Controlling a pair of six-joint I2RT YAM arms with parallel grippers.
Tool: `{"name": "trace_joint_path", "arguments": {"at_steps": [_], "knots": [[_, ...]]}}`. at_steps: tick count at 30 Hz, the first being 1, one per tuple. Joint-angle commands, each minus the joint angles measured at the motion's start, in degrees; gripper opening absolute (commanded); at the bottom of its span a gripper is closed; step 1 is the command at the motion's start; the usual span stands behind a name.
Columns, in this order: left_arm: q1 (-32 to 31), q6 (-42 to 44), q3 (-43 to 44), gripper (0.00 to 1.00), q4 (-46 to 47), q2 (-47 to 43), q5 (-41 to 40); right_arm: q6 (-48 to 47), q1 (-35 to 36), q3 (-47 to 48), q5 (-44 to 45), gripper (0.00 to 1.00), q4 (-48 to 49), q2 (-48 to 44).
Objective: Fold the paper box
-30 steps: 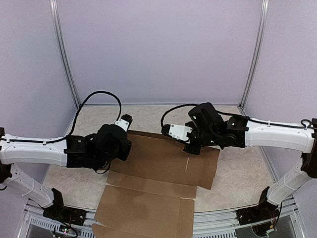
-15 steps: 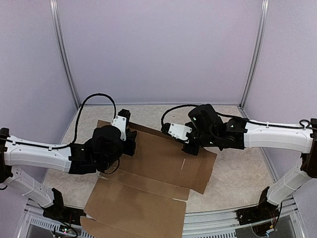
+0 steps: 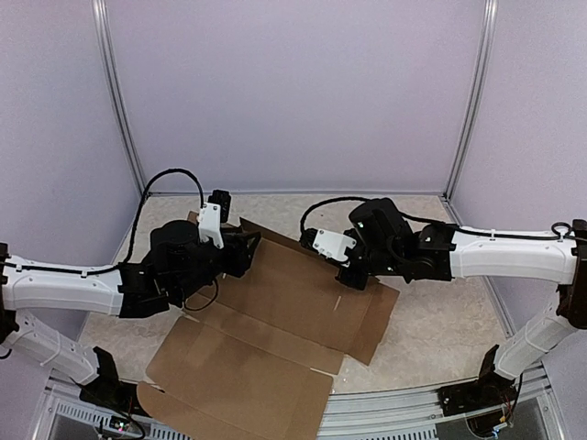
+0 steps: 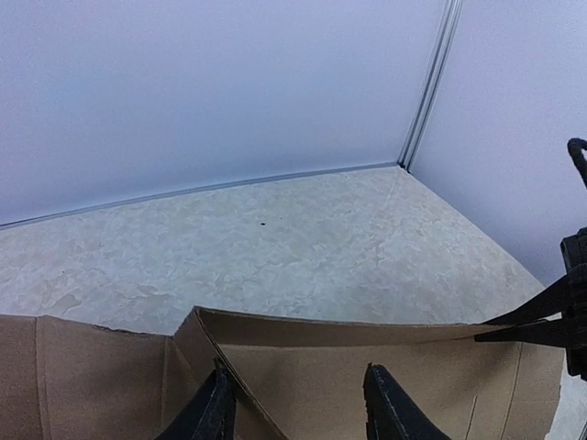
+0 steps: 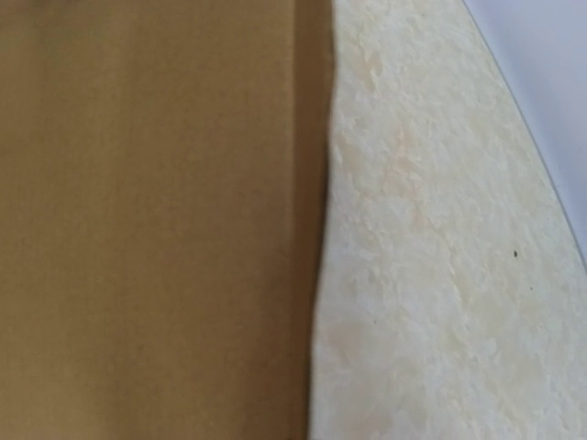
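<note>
The paper box is a flat brown cardboard sheet lying slantwise on the table; its near end hangs over the front edge. My left gripper is at its far left part. In the left wrist view its fingers are open and straddle a crease of the paper box, whose far flap stands slightly raised. My right gripper is at the far right edge. It shows in the left wrist view pinched on that flap's end. The right wrist view shows cardboard and bare tabletop, no fingers.
The marbled beige table is walled by lavender panels with metal posts at the far corners. Bare tabletop lies right of the sheet and behind it. A black cable loops behind the left arm.
The sheet has slid and turned leftward, its near end now further over the front edge. My left gripper moved toward the far left corner and its far flap lifted. The right gripper shifted slightly nearer.
</note>
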Motion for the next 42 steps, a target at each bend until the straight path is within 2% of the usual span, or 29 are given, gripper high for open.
{"name": "trace_joint_path", "arguments": {"at_steps": [1,8,14,17,20,25,28,42], "knots": [[1.58,-1.12,-1.50,0.46,-6.38,-4.05,2.32,-1.15,-0.20,-0.43,1.85,0.00,0.95,-0.61],[4.14,-6.66,-4.70,0.51,-21.65,-14.35,-1.28,-5.02,-2.76,1.11,2.77,0.00,-0.53,0.16],[7.79,-11.82,-5.26,0.54,-33.32,-21.28,3.40,-6.39,-3.94,2.31,1.02,0.00,-0.56,1.08],[10.17,-14.97,-7.15,0.53,-34.78,-22.46,8.00,-6.27,-4.08,2.20,0.25,0.00,-0.40,1.44],[14.01,-18.00,-9.84,0.46,-33.29,-21.99,15.45,-6.01,-4.34,1.67,-0.27,0.00,-0.02,1.56],[20.19,-20.98,-13.79,0.14,-29.12,-18.74,22.89,-5.44,-4.69,1.12,-1.40,0.00,-0.26,1.58],[21.59,-21.30,-14.24,0.02,-28.88,-16.66,22.86,-5.14,-4.82,0.72,-1.41,0.00,-0.24,1.13],[22.47,-22.54,-14.83,0.00,-31.55,-10.13,19.69,-4.29,-4.96,0.01,-1.22,0.00,0.83,1.29]]}}
